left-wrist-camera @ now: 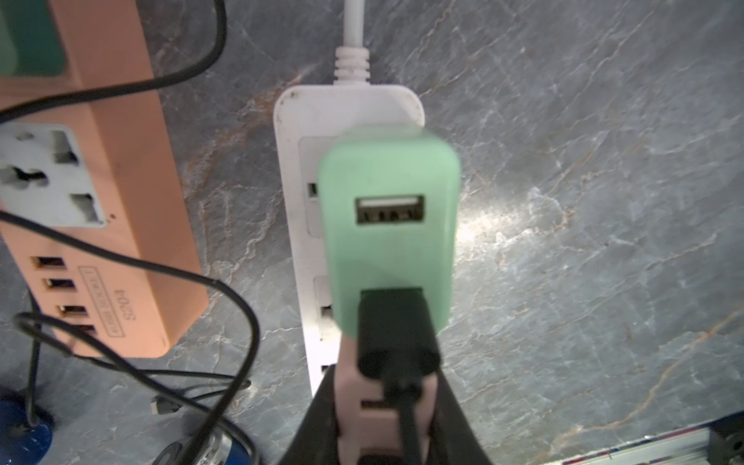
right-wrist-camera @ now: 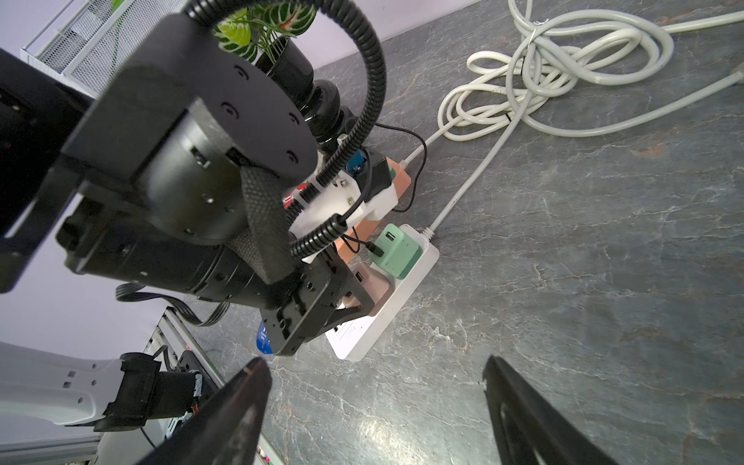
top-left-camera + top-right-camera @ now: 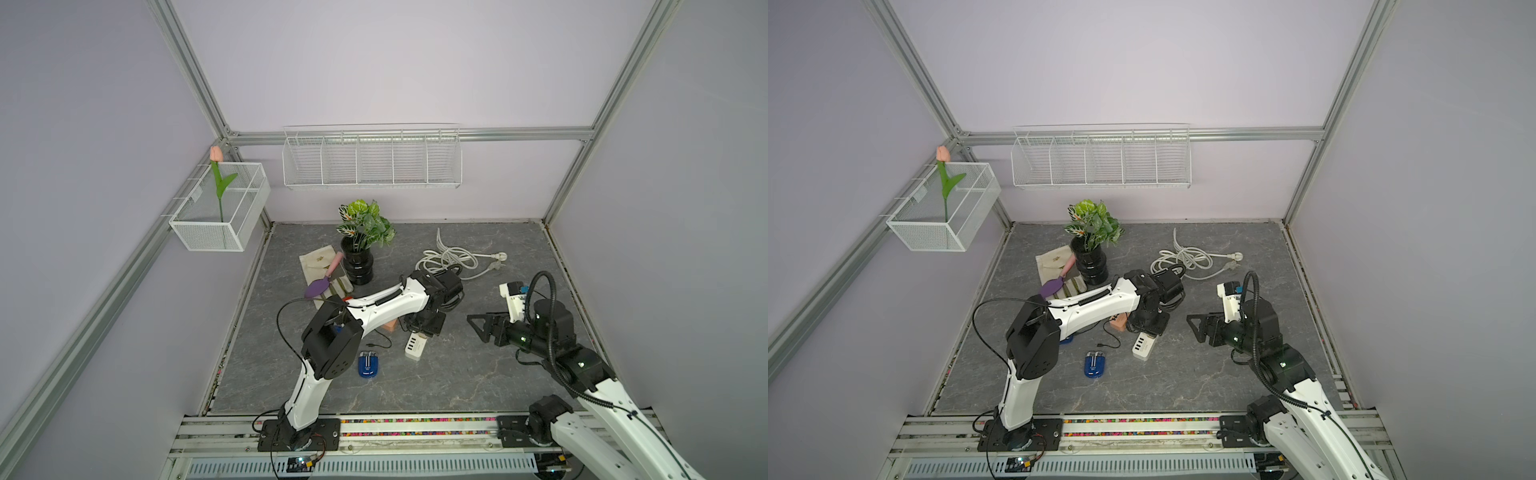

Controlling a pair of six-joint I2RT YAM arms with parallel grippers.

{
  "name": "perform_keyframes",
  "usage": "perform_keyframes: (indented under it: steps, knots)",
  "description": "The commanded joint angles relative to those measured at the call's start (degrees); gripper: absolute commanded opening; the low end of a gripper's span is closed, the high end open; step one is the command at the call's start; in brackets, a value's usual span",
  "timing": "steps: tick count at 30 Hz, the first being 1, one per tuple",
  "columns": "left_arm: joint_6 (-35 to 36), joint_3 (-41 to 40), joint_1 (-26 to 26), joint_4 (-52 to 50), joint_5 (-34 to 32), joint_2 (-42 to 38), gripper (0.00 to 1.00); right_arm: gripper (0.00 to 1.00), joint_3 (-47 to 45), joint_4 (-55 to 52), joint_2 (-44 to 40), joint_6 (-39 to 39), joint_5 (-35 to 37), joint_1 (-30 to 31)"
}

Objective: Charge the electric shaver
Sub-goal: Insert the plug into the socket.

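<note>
- Left fingers [image 1: 318, 422] clench the pink adapter [image 2: 376, 288] seated in the white strip [image 1: 298, 133].
- Shaver [image 3: 368, 365] lies from them toward the desk's front edge; left arm nearer.
- Right fingers [image 2: 237, 406] spread, empty.

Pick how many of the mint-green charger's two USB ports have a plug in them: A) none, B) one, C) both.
B: in the left wrist view the mint-green charger on the white power strip has a black USB plug in one port; the other port is empty.
</note>
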Motion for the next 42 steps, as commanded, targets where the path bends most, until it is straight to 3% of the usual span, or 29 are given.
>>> perform_keyframes:
  steps: [1, 7, 13, 20, 25, 33, 37, 42]
  knots:
    - [-0.8, -0.5, -0.5, -1.1, -0.6, 2.7, 0.28, 0.87, -0.8, 0.8, 0.1, 0.1, 1.3, 0.1]
    - [-1.5, 3.0, -0.5, -4.8, -2.0, -3.2, 0.5, 0.88, 0.5, -0.8, 0.6, -0.5, 3.1, 0.1]
    - [-2.5, 1.1, -0.6, -4.0, -1.7, -8.5, 0.59, 0.87, 3.0, -2.7, 1.8, -2.0, 5.1, 0.2]
    - [-5.5, -3.1, 1.2, -1.1, -2.3, -16.4, 0.6, 0.83, 9.0, -5.1, 4.6, -5.3, 7.4, 2.3]
    - [-13.9, -14.2, 6.3, 8.3, -3.7, -28.4, 0.58, 0.77, 13.9, -6.4, 11.2, -12.0, 11.5, 12.3]
    - [-23.5, -30.7, 21.9, 14.9, 0.7, -42.9, 0.48, 0.71, 25.1, -6.0, 33.2, -19.3, 12.4, 29.0]
    - [-27.7, -38.6, 29.4, 16.4, 4.7, -48.4, 0.42, 0.61, 30.4, -5.7, 45.6, -18.9, 10.0, 32.6]
    - [-31.6, -46.0, 34.2, 16.0, 7.0, -55.2, 0.34, 0.51, 36.3, -5.2, 57.9, -17.7, 8.9, 34.6]
